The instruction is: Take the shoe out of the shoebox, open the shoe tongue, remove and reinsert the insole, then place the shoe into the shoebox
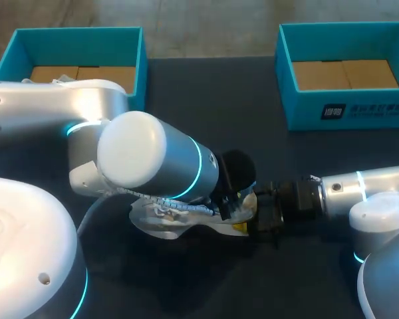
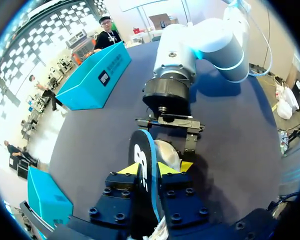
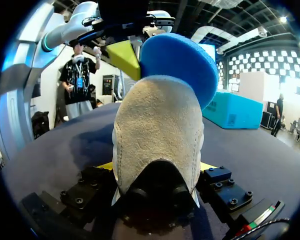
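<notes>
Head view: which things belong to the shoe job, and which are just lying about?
Job:
- shoe, heel in right gripper
- insole, in left gripper
- one teal shoebox

Lying about:
- the other shoebox; can't tell whether that is the left shoebox or the right shoebox

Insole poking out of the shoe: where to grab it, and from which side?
Grip the free end of the insole, from above the shoe. It is thin and stands on edge, so pinch its two flat faces, as the left gripper does while the right gripper steadies the shoe.
</notes>
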